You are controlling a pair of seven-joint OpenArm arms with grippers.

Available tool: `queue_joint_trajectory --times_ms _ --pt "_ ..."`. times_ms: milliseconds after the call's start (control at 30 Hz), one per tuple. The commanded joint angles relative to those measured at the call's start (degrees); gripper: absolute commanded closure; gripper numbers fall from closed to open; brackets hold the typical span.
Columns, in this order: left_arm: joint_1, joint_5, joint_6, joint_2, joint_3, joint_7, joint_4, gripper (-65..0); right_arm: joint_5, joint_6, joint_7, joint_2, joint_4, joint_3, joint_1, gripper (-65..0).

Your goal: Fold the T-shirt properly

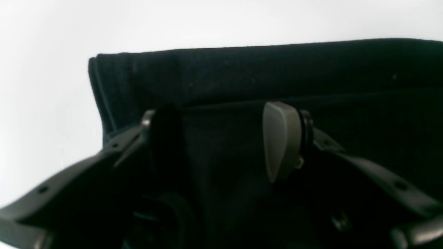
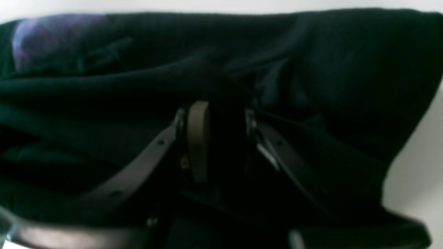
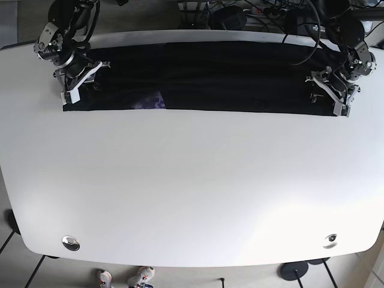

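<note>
Claws on unlabeled black T-shirt

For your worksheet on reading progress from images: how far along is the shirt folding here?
Done: the T-shirt lies folded lengthwise into a long, narrow band along the far edge of the table. In hand: the left gripper and the right gripper sit at opposite ends of the band, the right closed on cloth, the left still open over it. Left: the band is not yet folded across into a compact stack.
</note>
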Motion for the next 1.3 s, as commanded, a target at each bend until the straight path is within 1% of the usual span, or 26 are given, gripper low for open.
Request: queue_joint_trajectory --times_ms 33,100,200,267,333,400,433,467,533,567,633,667,733,767,833,933,1000,1167,1200,1233,1267,1300 --pt "-1.43 2.62 0.6 -0.4 -0.17 3.26 -0.46 -36.5 -3.86 -0.58 0.91 2.29 -5.9 -1.64 3.53 -13.8" --pt "-2.74 2.62 0.6 -0.31 -0.17 3.26 -2.74 -36.5 -4.56 -0.58 4.25 3.53 -12.41 -2.43 7.75 -13.8" --pt "-6.61 2.53 0.6 -0.66 -0.17 3.17 -8.46 -36.5 -4.56 -0.58 7.77 6.43 -20.76 -4.54 13.64 -13.6" --pt "-9.95 2.53 0.6 -2.86 -0.08 3.17 -12.15 -36.5 -4.56 -0.58 8.73 7.66 -24.01 -5.59 16.89 -13.5" --pt "-12.41 2.27 0.6 -3.04 0.18 3.26 -13.82 -36.5 -4.56 -0.58 8.73 7.74 -24.1 -5.59 17.59 -13.3" --pt "-13.56 1.74 0.6 -3.12 0.1 3.79 -11.8 -36.5 -4.56 -0.58 8.56 7.66 -23.04 -5.59 17.59 -13.3" --pt "-13.65 0.51 0.6 -3.12 0.01 4.31 -9.25 -36.5 -4.56 -0.58 8.56 7.48 -22.25 -5.59 17.59 -13.3" --pt "-13.47 -2.39 0.6 -3.12 0.01 5.46 -5.47 -36.7 -4.56 -0.58 8.47 7.39 -21.72 -5.59 17.59 -13.3" --pt "-13.38 -6.7 0.6 -4.71 -0.34 8.71 -1.34 -36.9 -4.56 -0.58 8.47 7.39 -21.72 -5.59 17.42 -13.3" --pt "-12.94 -8.89 0.6 -5.32 -1.22 10.29 -0.9 -37.1 -4.56 -0.58 8.47 7.39 -21.72 -5.59 17.42 -13.3" --pt "-11.62 -13.55 0.6 -6.38 -5.0 11.79 -1.07 -37.5 -4.56 -0.58 8.47 7.39 -21.72 -5.59 17.33 -13.2" --pt "-11.18 -15.49 0.6 -6.38 -6.76 12.05 -1.16 -39.4 -4.56 -0.58 8.47 7.39 -21.72 -5.51 17.33 -13.2" --pt "-9.51 -18.3 0.6 -6.46 -10.01 13.1 -1.78 -46.0 -4.56 -0.58 8.47 7.48 -21.72 -5.51 17.33 -13.2" --pt "-9.07 -19.36 0.6 -6.55 -11.51 13.28 -3.1 -48.2 -4.56 -0.58 8.47 7.48 -21.72 -5.51 17.24 -13.2" --pt "-8.11 -20.67 0.6 -7.96 -12.83 13.54 -7.23 -48.6 -4.56 -0.58 8.47 7.48 -21.72 -5.51 17.24 -13.2" --pt "-6.17 -25.16 0.6 -9.37 -12.56 13.19 -14.17 -48.6 -4.56 -0.58 8.47 7.39 -21.72 -5.51 17.24 -13.2" --pt "-5.73 -25.77 0.6 -9.45 -12.04 13.19 -15.76 -48.6 -4.56 -0.58 8.47 7.39 -21.72 -5.51 17.24 -13.2" --pt "-5.73 -25.77 0.6 -9.28 -7.11 13.19 -18.57 -48.3 -4.39 -0.58 8.47 7.31 -21.81 -5.51 17.24 -13.2" --pt "-5.91 -25.51 0.6 -9.19 -6.5 13.19 -18.57 -46.5 -4.39 -0.58 8.47 7.31 -21.81 -5.51 17.24 -13.2" --pt "-6.0 -25.51 0.6 -9.19 -5.97 13.19 -18.83 -42.1 -4.47 -0.58 8.47 7.31 -21.81 -5.51 17.24 -13.2" --pt "-6.0 -25.51 0.6 -9.19 -5.44 13.19 -18.57 -35.1 -4.39 -0.58 8.47 7.31 -21.81 -5.51 17.24 -13.2" --pt "-6.0 -25.51 0.6 -9.1 -4.39 13.19 -18.48 -26.1 -4.39 -0.58 8.47 7.31 -21.81 -5.51 17.24 -13.2"
